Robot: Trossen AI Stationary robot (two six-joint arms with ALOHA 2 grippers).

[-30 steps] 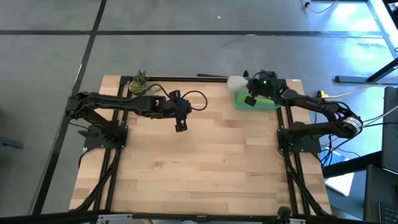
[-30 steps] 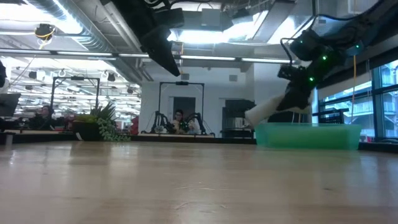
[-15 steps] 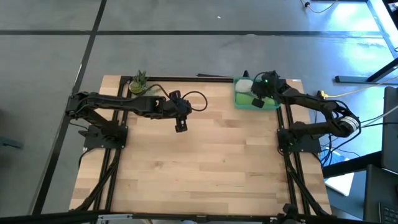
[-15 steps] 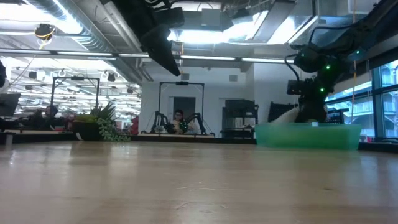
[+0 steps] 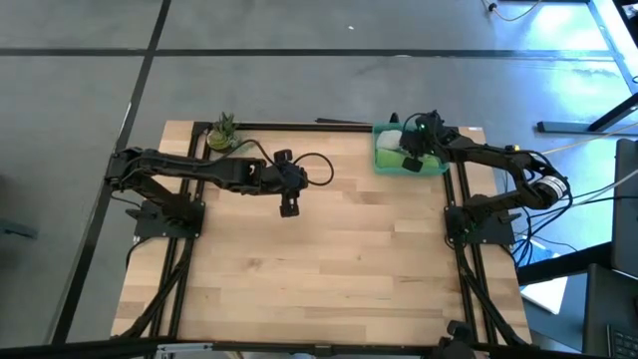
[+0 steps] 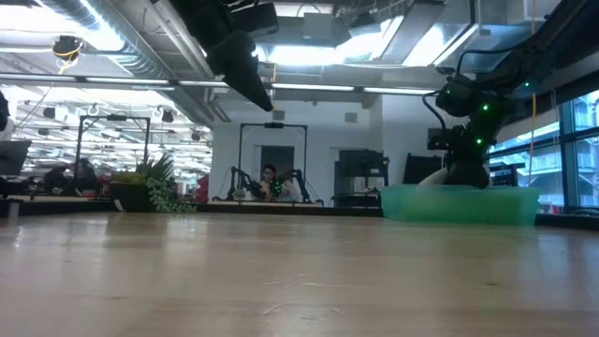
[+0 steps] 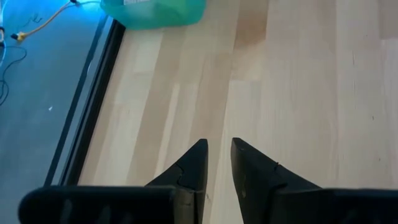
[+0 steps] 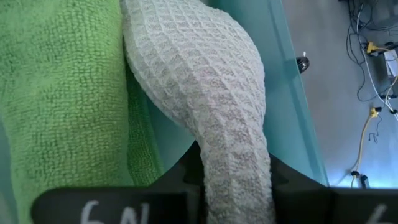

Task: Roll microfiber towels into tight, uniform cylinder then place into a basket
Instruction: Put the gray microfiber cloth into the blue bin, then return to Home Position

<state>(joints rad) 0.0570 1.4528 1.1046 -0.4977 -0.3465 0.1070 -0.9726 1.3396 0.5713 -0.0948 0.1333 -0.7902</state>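
1. The right gripper (image 8: 233,180) is clamped on the grey towel (image 8: 199,81), with the cloth pinched between its 2 fingers. It holds the towel down inside the basket (image 5: 384,166) at the far right corner of the table (image 5: 329,269).

2. The grey towel lies pressed against the green towel (image 8: 56,93), which is already in the basket. If the fingers let go before the roll is seated, I think the grey towel could spring loose and lose its tight shape.

3. The pinched end looks squeezed thin while the free end bulges. Pulling out at an angle could drag that end with the fingers and lift the towel over the low wall.

4. The basket is light plastic near the table edge. A sideways push from the gripper might slide it, or tip it off.

5. The grey roll could also shove the green towel and loosen it, as the 2 are touching.

6. The left gripper (image 7: 217,168) hangs over bare table near the middle, holding nothing, its fingers a narrow gap apart. It is well apart from the basket, so it is unlikely to interfere.
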